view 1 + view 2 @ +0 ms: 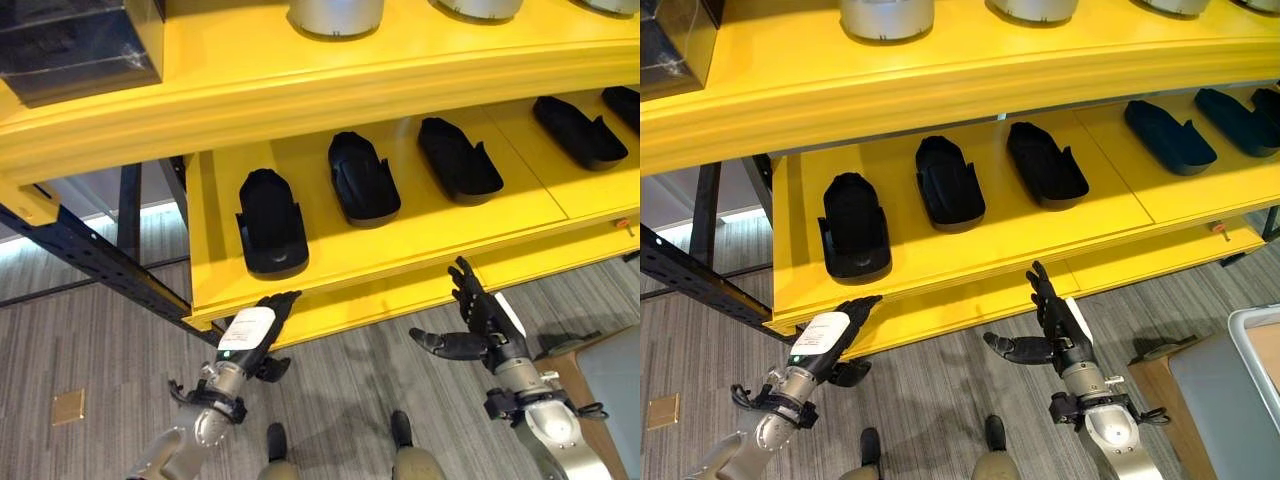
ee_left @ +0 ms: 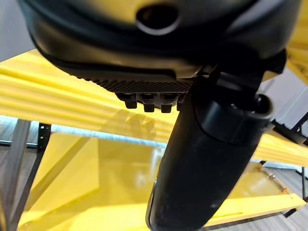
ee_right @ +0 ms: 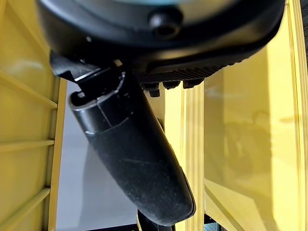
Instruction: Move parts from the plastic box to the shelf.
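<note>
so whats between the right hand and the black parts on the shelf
In the left eye view, just the shelf's yellow front lip lies between the open, empty right hand and the row of black parts; nothing else lies there.

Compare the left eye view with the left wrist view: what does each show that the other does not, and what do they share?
Left eye view: a row of black moulded plastic parts lying on the lower board of the yellow shelf, silver-grey cylinders on the board above, and the open right hand below the shelf's front edge. Left wrist view: the ribbed palm pad and dark thumb from very close. Both: the open left hand, empty, and the yellow shelf.
</note>
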